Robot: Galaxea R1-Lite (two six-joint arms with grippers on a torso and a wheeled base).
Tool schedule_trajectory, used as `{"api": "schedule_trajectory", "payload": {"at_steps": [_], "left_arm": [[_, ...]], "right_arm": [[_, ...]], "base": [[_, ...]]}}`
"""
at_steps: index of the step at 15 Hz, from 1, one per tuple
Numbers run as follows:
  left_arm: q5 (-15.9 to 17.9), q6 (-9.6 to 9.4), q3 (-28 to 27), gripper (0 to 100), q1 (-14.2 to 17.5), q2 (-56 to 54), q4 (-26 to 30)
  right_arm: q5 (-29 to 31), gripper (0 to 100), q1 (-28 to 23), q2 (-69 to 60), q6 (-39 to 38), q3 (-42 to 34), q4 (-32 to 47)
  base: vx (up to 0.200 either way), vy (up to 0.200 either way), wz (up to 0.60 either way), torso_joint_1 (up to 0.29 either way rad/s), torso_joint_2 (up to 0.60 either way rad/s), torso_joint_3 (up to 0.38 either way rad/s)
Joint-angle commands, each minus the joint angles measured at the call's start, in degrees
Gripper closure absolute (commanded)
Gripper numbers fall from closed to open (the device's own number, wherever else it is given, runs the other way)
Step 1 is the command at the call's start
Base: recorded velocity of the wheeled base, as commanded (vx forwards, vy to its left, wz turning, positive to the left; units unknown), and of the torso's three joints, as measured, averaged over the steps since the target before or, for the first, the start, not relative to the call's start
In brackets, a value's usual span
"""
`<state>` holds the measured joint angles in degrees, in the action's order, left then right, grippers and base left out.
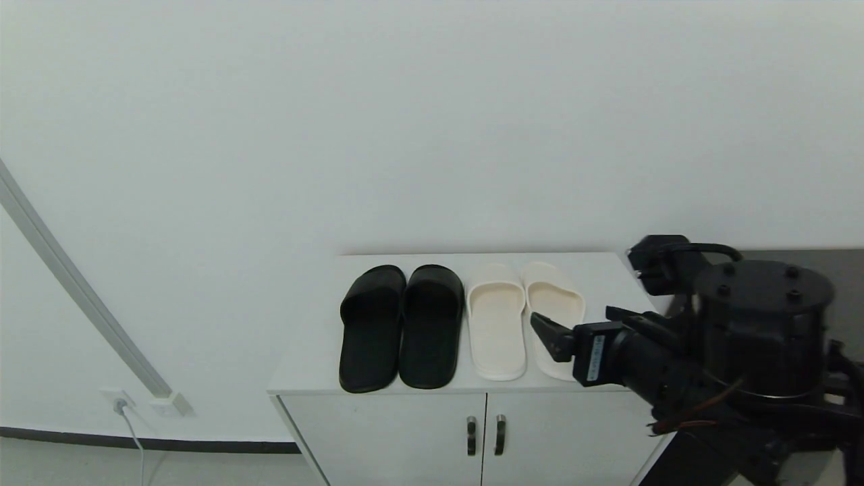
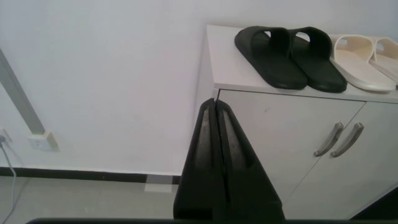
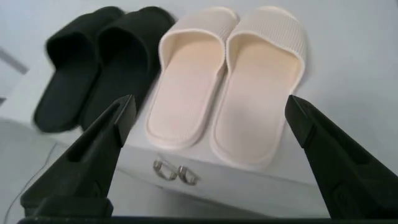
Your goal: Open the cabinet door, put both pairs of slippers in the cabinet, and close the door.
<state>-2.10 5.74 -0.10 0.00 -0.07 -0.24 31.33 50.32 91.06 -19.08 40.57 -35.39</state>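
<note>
A pair of black slippers and a pair of cream slippers lie side by side on top of the white cabinet. Both doors are closed, their two handles meeting at the middle. My right gripper hovers open over the near end of the cream pair, touching nothing. My left gripper is shut and empty, held back in front of the cabinet, pointing toward its left front corner.
A white wall stands directly behind the cabinet. A grey cable duct runs slanting down the wall to a socket with a plugged cord at the left. Open floor lies left of the cabinet.
</note>
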Motion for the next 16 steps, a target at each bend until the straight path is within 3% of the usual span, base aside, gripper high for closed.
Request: {"api": "schedule_trajectory", "payload": {"at_steps": [1,9,16], "left_arm": [[-0.01,0.06,0.01,100,0.0,0.07,-0.02],[-0.01,0.15,0.01,100,0.0,0.07,-0.02],[-0.01,0.32,0.01,100,0.0,0.07,-0.02]], "right_arm": [[2.95,0,0.92,9.75,-0.26,3.99,-2.23],[8.66,0,-2.86,25.48,-0.17,16.21,-4.07],[8.4,0,-8.22,35.67,2.2,27.46,-4.34]], "base": [[0.0,0.0,0.0,0.0,0.0,0.0],[0.0,0.0,0.0,0.0,0.0,0.0],[0.0,0.0,0.0,0.0,0.0,0.0]]}}
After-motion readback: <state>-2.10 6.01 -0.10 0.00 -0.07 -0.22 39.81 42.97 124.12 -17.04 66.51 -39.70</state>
